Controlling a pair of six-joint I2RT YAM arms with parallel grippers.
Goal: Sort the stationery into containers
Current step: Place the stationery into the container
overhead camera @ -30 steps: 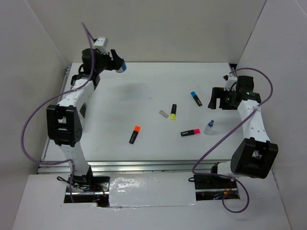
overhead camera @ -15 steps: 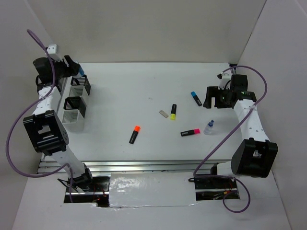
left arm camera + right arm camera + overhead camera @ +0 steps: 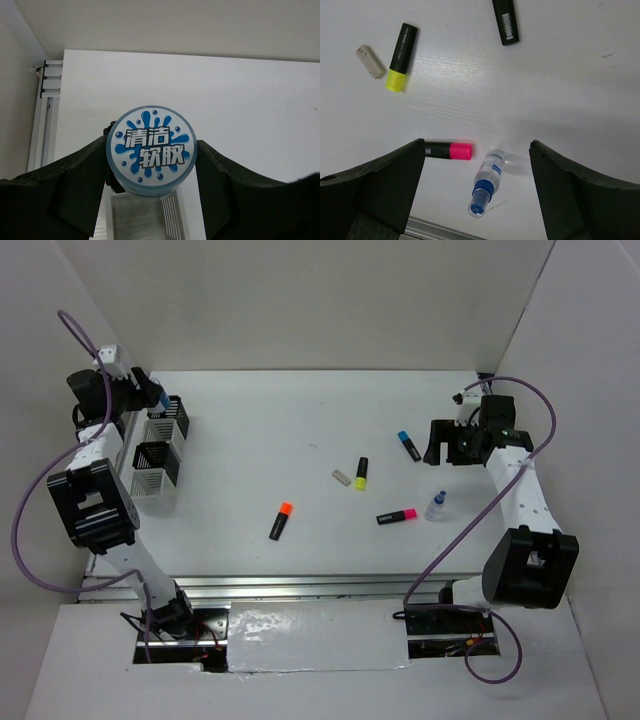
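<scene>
My left gripper [image 3: 155,397] is shut on the small round blue-white pot [image 3: 150,150] and holds it above the far end of the row of cups [image 3: 158,455] at the table's left edge. A white slatted cup [image 3: 145,220] shows just under the pot. My right gripper [image 3: 455,445] is open and empty above the right side of the table. Under it lie a pink-capped highlighter [image 3: 447,150], a yellow-capped one [image 3: 400,56], a beige eraser [image 3: 370,55] and the black body of the blue-capped one [image 3: 505,21]. An orange-capped highlighter [image 3: 281,521] lies mid-table.
A small clear bottle with a blue cap [image 3: 487,182] lies below my right fingers, on the table beside the pink highlighter. White walls close in the table on the left, right and back. A metal rail [image 3: 45,95] runs along the left edge by the cups.
My left arm has swung from the back middle to the far left with the pot, uncovering the cups, and has now dropped a little toward them. My right arm shifted slightly left.
</scene>
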